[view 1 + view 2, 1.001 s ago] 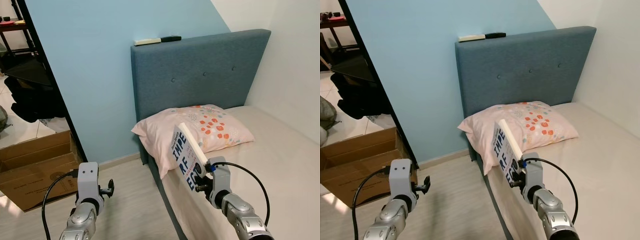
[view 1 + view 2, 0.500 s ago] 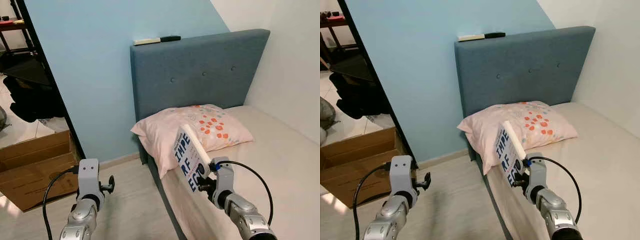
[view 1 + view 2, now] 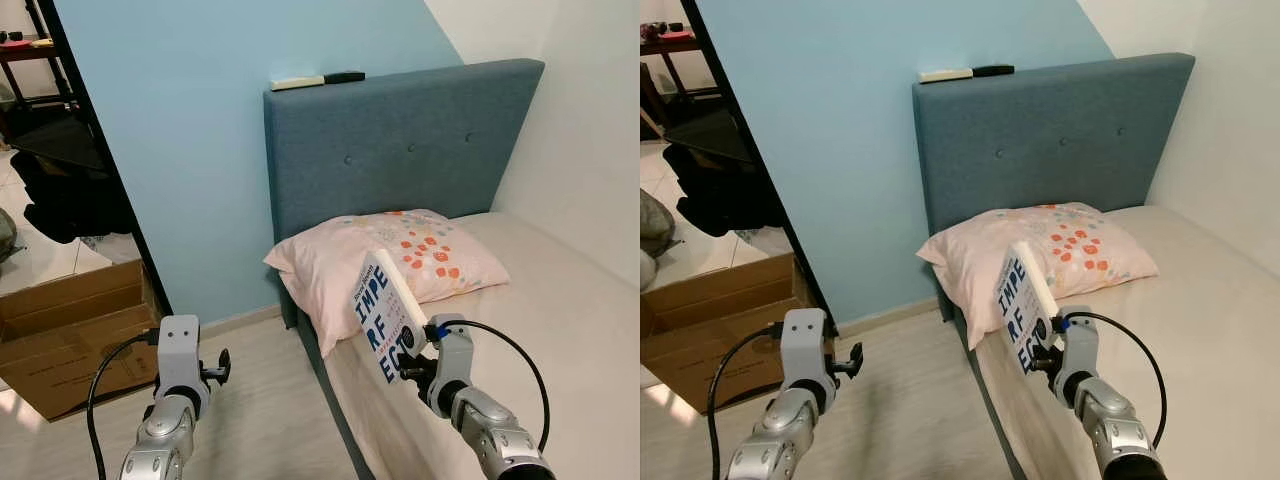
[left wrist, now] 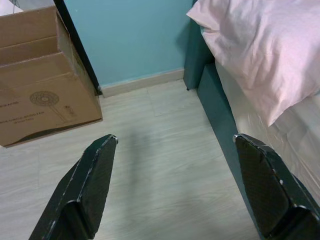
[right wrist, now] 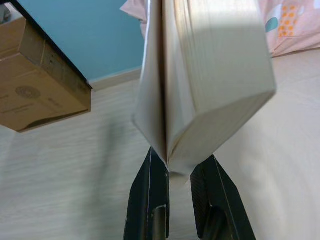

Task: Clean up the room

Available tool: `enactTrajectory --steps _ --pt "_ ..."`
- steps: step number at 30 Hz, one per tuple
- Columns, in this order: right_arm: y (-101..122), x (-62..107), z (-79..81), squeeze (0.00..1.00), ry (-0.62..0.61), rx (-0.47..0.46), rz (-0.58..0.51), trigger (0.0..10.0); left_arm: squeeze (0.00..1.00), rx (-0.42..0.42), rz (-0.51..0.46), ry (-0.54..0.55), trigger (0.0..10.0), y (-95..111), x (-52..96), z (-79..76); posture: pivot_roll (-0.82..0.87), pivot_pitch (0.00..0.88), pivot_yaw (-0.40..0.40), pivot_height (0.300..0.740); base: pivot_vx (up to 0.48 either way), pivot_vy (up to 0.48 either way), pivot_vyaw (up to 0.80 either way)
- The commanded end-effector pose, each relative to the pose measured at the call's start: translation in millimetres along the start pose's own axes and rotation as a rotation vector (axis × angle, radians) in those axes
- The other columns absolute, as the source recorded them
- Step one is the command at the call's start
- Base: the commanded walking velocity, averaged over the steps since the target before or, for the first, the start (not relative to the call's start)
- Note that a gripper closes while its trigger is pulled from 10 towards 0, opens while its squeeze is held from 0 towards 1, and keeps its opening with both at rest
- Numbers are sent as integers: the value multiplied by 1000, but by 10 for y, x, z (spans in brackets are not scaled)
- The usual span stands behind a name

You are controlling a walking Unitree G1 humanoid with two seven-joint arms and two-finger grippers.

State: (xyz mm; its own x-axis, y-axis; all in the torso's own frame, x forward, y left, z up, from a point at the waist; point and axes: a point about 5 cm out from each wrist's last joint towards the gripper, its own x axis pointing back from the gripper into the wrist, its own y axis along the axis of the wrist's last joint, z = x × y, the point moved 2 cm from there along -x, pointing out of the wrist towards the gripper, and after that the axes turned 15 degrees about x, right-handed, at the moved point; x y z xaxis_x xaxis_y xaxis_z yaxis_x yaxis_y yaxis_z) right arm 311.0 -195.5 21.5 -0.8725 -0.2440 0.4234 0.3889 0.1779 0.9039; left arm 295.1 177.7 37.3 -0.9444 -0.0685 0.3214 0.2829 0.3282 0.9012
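Bedroom: blue wall, grey bed (image 3: 560, 330) filling the right of frame, pink pillow (image 3: 390, 255) mid-frame, cardboard box (image 3: 60, 335) lower left. Book (image 3: 383, 312) held upright, lower centre, over the bed's edge. Stiff but floppy-paged, light; likely best pinched near the spine. My right gripper (image 5: 172, 167) is clamped on its lower edge. My left gripper (image 4: 172, 187) hangs wide open, empty, above the floor.

I'm looking at a bedroom corner: a light blue wall (image 3: 200, 150) meets a white wall (image 3: 590, 130) behind a grey-blue upholstered headboard (image 3: 400, 140). The bed (image 3: 560, 330) has a beige sheet and a pink patterned pillow (image 3: 370, 260). The pale wood-look floor (image 4: 165, 165) holds a cardboard box (image 3: 60, 340) by a dark doorframe (image 3: 100, 160).
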Motion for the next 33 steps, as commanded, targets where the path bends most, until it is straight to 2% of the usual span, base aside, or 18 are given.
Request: enactTrajectory --steps 1,14,33 --pt "79 -22 -8 0 -9 -21 -32 10000 0 -2 20 14 10000 -39 -1 14 32 39 1 688 0 0 0" --pt "77 -30 -9 0 -10 -24 -25 10000 0 -6 21 13 10000 -37 3 9 35 38 0 639 0 0 0" --pt "49 -16 -16 0 -21 -46 -22 10000 0 -25 33 -18 10000 -46 9 -22 37 42 9 639 0 0 0"
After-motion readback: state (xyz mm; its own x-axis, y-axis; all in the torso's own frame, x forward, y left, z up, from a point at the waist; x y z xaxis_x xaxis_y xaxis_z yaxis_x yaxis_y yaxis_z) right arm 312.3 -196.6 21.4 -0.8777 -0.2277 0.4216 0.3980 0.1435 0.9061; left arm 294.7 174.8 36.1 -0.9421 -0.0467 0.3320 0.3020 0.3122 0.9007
